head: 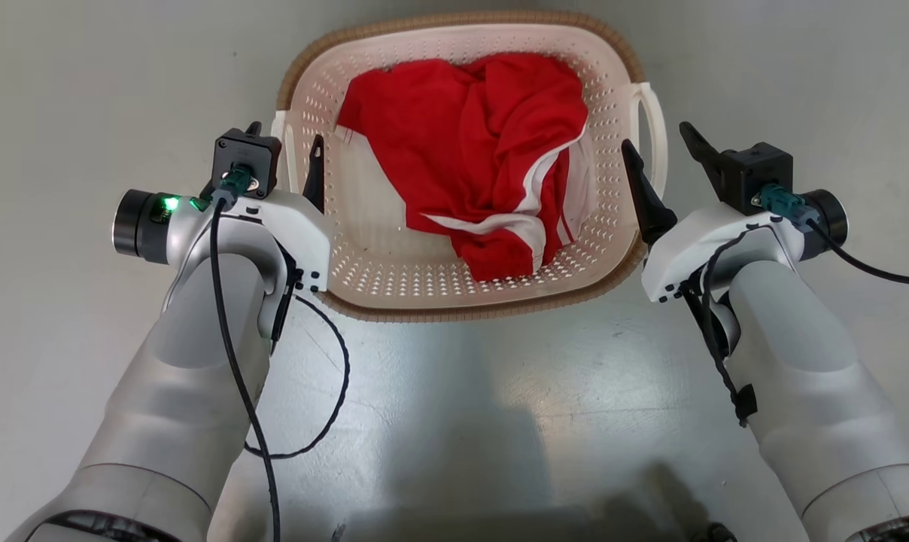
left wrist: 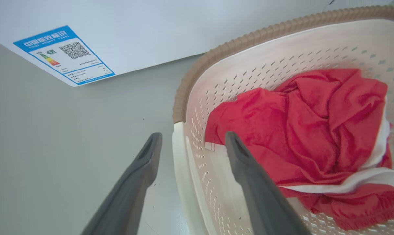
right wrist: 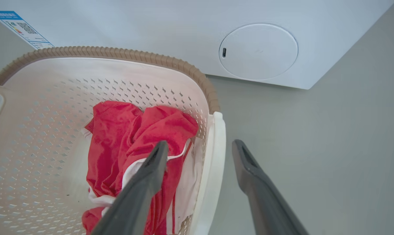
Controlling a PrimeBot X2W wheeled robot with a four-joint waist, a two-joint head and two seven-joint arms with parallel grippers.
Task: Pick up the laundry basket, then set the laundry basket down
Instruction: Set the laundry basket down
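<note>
Cream plastic, brown rim: from the head view the laundry basket (head: pixel 454 310) sits on the grey floor (head: pixel 454 421), dead centre between both arms, with a red garment (head: pixel 484 150) heaped inside. Both forearms reach forward, wrists turned inward. The left gripper (head: pixel 285 139) brackets the left handle (head: pixel 283 150) and the right gripper (head: pixel 655 137) brackets the right handle (head: pixel 654 128).

Left wrist view now: fingers apart, one outside the basket and one over the inside, the white handle between them, not clamped. A washing machine (left wrist: pixel 151 26) with a blue label (left wrist: pixel 63 54) stands beyond.

Right wrist view: the same pose mirrored, fingers spread astride the handle, gaps on both sides.
</note>
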